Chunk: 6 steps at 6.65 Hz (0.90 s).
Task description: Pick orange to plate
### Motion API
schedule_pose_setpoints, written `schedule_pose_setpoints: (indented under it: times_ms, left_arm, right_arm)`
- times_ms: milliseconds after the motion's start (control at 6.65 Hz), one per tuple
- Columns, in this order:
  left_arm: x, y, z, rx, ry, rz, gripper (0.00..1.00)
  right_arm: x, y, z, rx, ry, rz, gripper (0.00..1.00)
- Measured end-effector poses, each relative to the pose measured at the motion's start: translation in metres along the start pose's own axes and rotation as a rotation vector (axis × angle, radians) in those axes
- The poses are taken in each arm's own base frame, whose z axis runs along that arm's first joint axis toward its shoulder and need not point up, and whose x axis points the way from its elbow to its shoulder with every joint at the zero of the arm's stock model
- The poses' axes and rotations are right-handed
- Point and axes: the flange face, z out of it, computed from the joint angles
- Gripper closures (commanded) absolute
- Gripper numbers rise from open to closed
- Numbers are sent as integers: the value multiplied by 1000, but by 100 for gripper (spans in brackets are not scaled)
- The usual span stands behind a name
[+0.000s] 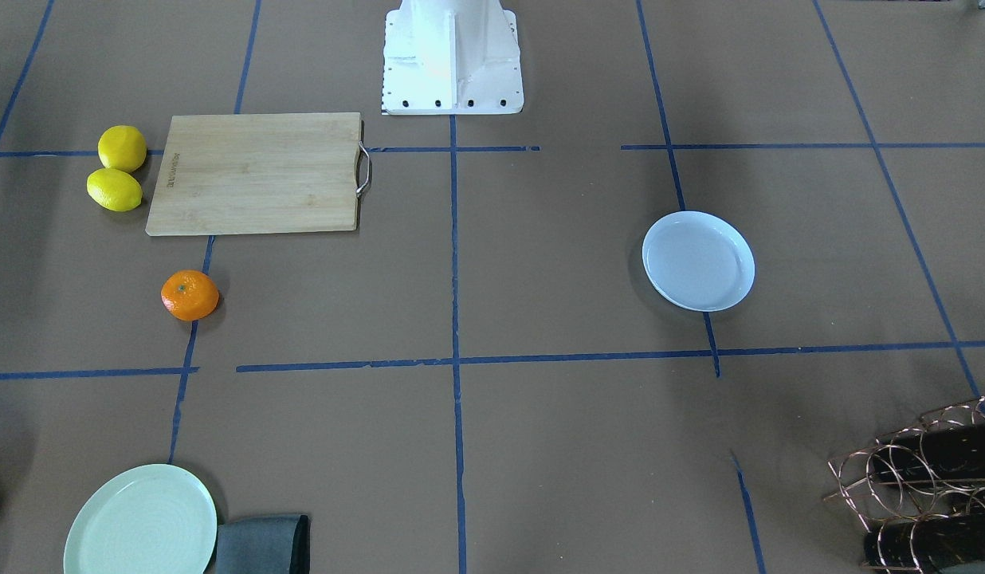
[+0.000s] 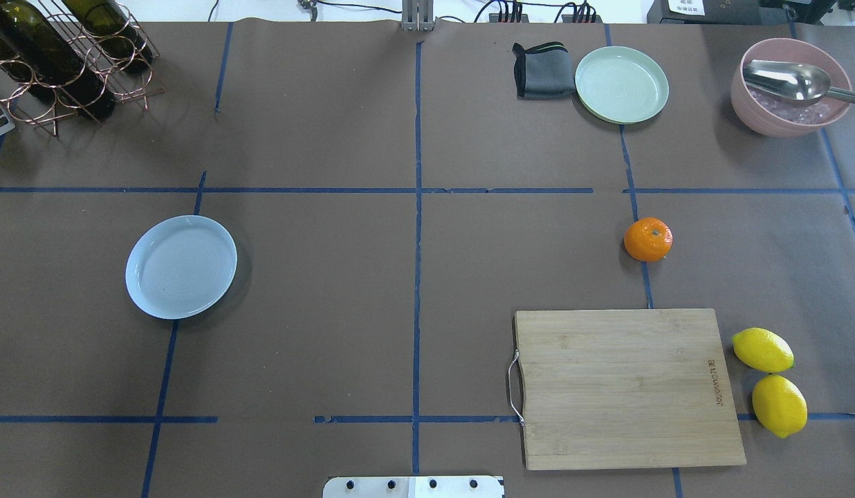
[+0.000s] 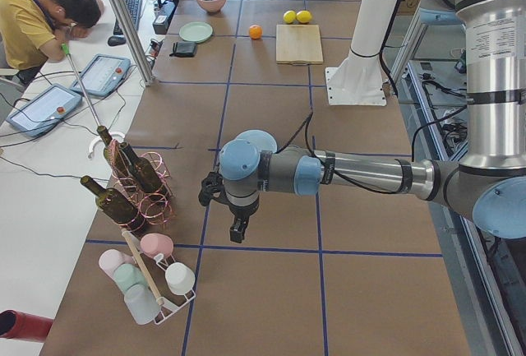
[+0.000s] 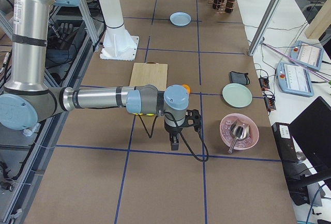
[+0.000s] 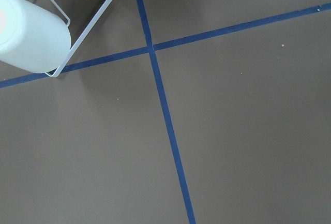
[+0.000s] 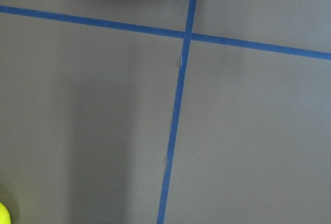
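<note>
On the table (image 2: 331, 311), the plate (image 2: 181, 266) sits left and the orange (image 2: 648, 239) far off right, near the board (image 2: 628, 387). I think it's light, round and rolls easily, so I'd pinch its middle softly. For the left claw (image 3: 236, 231) and right claw (image 4: 174, 142), I cannot tell if they are shut.

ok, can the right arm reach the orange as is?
Probably yes: the orange sits alone on bare table near the right arm, just past the cutting board, nothing over or against it.
</note>
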Motion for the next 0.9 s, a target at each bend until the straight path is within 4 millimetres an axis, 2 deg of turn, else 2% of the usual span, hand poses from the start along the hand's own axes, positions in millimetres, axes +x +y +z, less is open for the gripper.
schedule_pose_setpoints:
  times_ms: [301,602,903]
  left_arm:
    - [6,-3,-6,12,-1,13,0]
    - [19,-11,-19,40,-12,46,0]
    - [41,-47,-43,106,-24,118,0]
  right_arm:
    - [-2,-3,-2,6,0,-4,0]
    - [-12,-15,-14,72,9,-63,0]
    - [-20,-22,-18,144,-19,-123,0]
